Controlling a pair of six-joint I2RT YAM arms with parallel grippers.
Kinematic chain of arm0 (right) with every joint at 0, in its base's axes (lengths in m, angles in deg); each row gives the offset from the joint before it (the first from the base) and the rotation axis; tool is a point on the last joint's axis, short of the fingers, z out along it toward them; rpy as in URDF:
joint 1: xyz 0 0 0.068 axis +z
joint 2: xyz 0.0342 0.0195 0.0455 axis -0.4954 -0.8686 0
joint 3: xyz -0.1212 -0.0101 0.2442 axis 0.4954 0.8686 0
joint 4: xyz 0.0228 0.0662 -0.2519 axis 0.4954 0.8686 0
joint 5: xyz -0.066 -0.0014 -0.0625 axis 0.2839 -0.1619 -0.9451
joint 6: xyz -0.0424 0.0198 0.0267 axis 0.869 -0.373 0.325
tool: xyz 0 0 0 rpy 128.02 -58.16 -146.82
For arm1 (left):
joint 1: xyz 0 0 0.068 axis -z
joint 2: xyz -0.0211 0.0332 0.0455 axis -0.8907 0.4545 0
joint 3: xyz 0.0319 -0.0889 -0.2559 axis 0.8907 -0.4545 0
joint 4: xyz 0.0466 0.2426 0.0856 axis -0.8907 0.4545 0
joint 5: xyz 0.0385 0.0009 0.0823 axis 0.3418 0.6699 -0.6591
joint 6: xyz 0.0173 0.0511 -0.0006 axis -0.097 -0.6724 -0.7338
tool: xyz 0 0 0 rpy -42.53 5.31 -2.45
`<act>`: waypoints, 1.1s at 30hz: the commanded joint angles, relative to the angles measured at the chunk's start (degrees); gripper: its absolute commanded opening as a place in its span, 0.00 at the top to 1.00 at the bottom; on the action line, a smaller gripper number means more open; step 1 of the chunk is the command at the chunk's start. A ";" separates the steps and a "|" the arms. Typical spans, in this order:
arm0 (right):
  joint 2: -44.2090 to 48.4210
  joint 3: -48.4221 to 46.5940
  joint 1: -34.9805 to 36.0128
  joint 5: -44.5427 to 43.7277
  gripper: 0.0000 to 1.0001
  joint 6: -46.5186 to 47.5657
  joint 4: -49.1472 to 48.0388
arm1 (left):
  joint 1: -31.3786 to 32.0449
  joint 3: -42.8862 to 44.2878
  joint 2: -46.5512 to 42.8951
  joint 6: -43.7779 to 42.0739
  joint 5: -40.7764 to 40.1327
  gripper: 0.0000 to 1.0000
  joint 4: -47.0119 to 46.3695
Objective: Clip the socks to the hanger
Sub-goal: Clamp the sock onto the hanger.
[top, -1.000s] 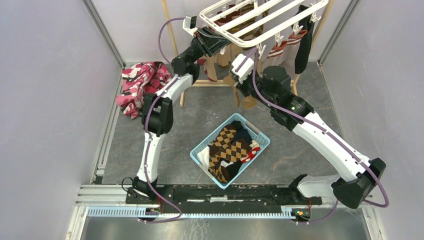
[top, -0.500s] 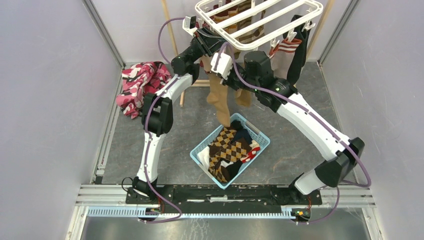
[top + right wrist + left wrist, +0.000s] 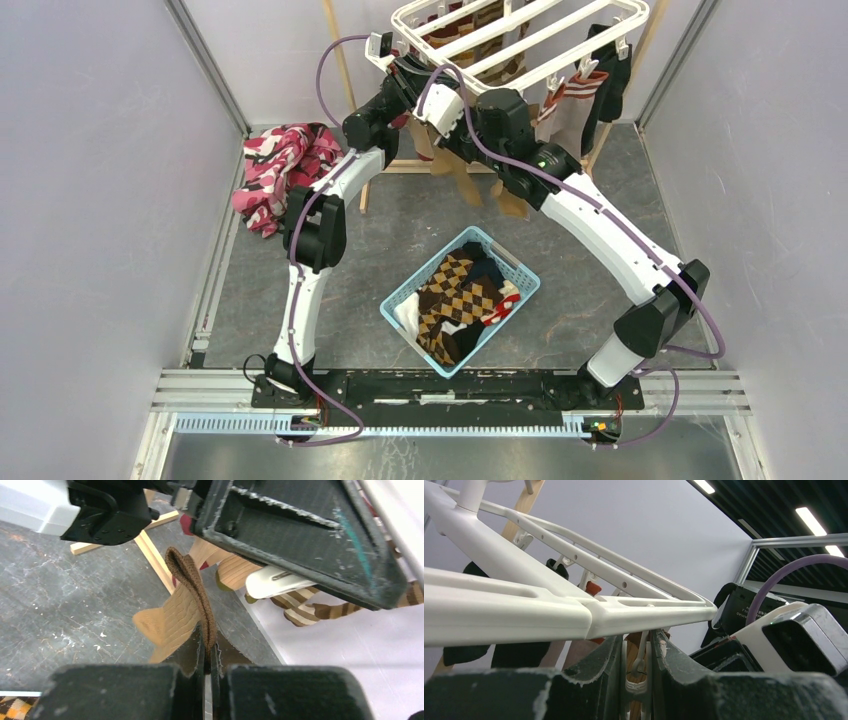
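The white hanger point(image 3: 520, 40) hangs at the back, with a black sock point(image 3: 610, 90) and a grey sock with a red-white cuff point(image 3: 570, 95) clipped on its right side. Under its left corner, my left gripper point(image 3: 638, 650) is shut on a small white clip point(image 3: 639, 680) that dangles from the hanger's bar point(image 3: 524, 610). My right gripper point(image 3: 206, 650) is shut on the brown cuff point(image 3: 192, 580) of a tan sock point(image 3: 175, 620). The cuff stands up just below the left gripper's fingers point(image 3: 300, 535) and the clip point(image 3: 280, 580). From above, the tan sock point(image 3: 460, 175) dangles under the right wrist.
A light blue mesh basket point(image 3: 400, 300) with argyle and other socks point(image 3: 455, 300) sits mid-floor. A pink, red and black cloth point(image 3: 280, 165) lies at the left. A thin wooden stand point(image 3: 345, 60) holds the hanger. Brown striped socks point(image 3: 320, 610) hang behind it.
My right arm has carried the tan sock back, close under the left gripper and its clip. The hanger has swayed a little. The left arm has stayed put.
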 commanded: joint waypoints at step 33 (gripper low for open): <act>-0.18 -5.10 -2.44 -6.73 1.00 -13.77 -1.09 | 0.94 -0.75 -3.71 -4.09 1.75 0.86 -12.89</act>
